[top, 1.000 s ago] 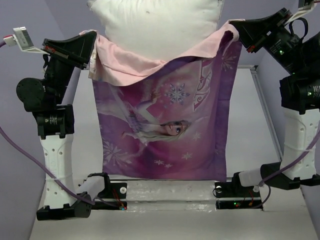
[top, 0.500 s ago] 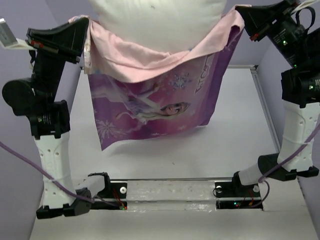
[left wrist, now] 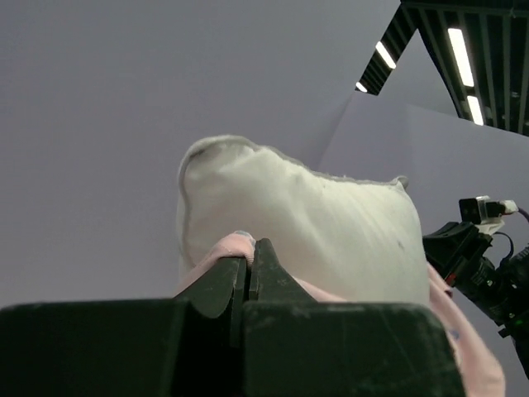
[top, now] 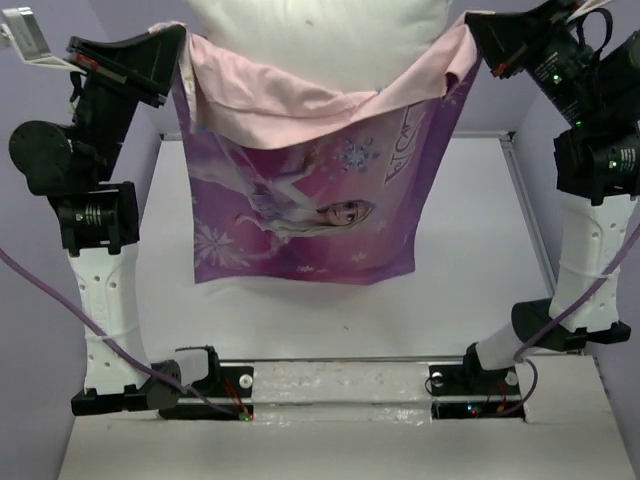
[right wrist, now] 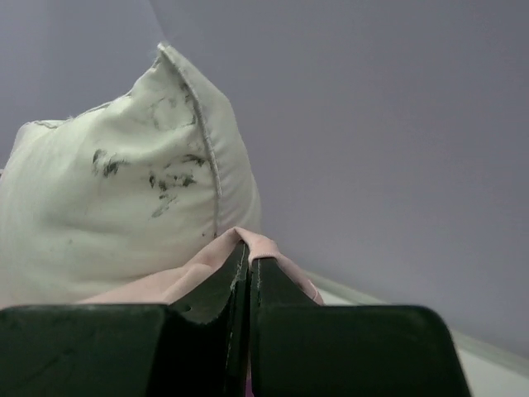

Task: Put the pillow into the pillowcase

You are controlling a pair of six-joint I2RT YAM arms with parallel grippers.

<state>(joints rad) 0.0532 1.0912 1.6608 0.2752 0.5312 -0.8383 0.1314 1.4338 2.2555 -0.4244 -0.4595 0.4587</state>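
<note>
Starting on the left: the left hand (top: 180,42) is up high and clamped shut on the top left corner of the pillowcase (top: 300,210). The wrist cam shows the jaws pressed together with a bit of pale pink cloth poking out at the tips.

The pillowcase hangs in the air between the two arms like a sling, above the middle of the desk (top: 480,260). Its mouth faces up, and the pink inside is folded over along the top edge, sagging in the middle. The purple side with the snowflakes and the princess faces the overhead camera. The bottom edge hangs free, clear of the desk as far as I can tell.

The pillow (top: 320,40) sits in that mouth, its lower part down in the pink and a good chunk sticking out above. The overhead view cuts off its top. The right wrist cam shows dark smudges on its side.

Over on the right, the right hand (top: 472,28) is doing the same thing. It's closed tight on the top right corner of the pillowcase, pink cloth squeezed between the fingers and the pillow just beside it.
</note>
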